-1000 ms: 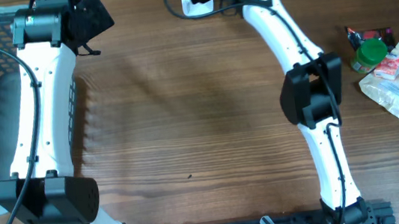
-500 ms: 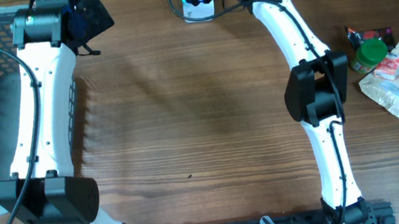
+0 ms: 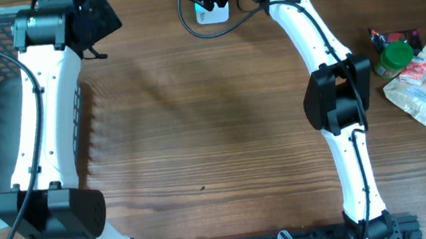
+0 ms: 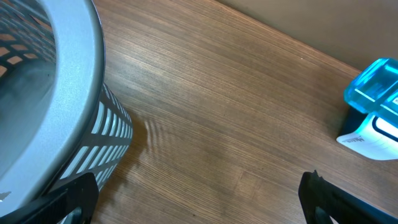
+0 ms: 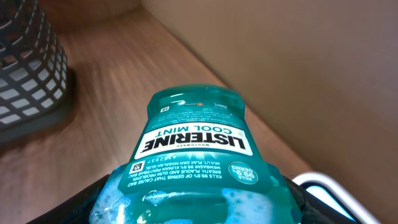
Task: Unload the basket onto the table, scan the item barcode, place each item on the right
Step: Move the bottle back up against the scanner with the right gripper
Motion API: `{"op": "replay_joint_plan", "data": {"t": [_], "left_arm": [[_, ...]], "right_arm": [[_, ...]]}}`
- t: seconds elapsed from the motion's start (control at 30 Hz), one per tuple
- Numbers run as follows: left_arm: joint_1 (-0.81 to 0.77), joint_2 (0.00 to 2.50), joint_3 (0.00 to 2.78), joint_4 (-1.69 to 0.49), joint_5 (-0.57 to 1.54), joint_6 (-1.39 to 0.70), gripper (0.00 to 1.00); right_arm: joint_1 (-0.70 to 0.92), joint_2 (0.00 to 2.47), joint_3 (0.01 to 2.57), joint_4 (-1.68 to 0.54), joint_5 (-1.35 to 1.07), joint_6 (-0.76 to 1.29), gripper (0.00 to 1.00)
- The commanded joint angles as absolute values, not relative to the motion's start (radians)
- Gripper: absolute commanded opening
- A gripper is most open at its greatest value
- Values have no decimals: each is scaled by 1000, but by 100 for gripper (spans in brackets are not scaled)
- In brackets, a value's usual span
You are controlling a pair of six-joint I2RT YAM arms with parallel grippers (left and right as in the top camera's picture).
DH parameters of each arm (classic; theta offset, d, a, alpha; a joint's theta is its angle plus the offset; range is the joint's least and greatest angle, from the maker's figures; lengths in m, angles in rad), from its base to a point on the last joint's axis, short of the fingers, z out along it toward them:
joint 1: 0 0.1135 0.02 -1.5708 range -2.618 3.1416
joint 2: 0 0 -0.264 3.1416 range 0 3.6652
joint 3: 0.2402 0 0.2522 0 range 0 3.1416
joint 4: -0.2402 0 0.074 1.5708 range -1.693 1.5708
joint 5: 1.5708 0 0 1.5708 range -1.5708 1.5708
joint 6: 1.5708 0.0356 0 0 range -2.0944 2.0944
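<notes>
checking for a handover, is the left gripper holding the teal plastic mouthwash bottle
No, the left gripper is open and empty over the wooden table; the teal plastic mouthwash bottle is in the right gripper.

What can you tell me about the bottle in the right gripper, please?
The bottle looks like clear teal plastic filled with blue-green liquid, which is foamy with bubbles at the end nearest the wrist camera. Its label reads Listerine Cool Mint and appears upside down in that view. The right gripper clamps it from both sides and holds it off the table at the far edge, close above a white device. Whether the bottle touches the device is unclear.
</notes>
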State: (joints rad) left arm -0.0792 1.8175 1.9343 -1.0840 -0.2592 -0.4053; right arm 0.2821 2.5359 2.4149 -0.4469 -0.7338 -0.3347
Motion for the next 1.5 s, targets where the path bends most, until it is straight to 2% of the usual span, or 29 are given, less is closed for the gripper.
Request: {"op": "replay_joint_plan", "data": {"t": [0.0,0.3,0.73,1.07,1.33,1.47], "left_arm": [[-76,1806,1930,-1085,-250,-401,100],[-76,1806,1930,-1085,-250,-401,100],[-76,1806,1930,-1085,-250,-401,100],[-76,1806,1930,-1085,-250,-401,100],[-76,1806,1930,-1085,-250,-401,100],[-76,1806,1930,-1085,-250,-401,100]], "right_arm": [[255,2572,2445,-382,-797,-377,68],[199,2666,2446,-273,-926,-288,70],[187,2674,2445,-282,-1042,-391,67],[138,2674,2445,-330,-1026,-383,73],[113,2646,2446,-354,-1142,-303,76],[113,2577,2446,-369,-1087,-238,79]]}}
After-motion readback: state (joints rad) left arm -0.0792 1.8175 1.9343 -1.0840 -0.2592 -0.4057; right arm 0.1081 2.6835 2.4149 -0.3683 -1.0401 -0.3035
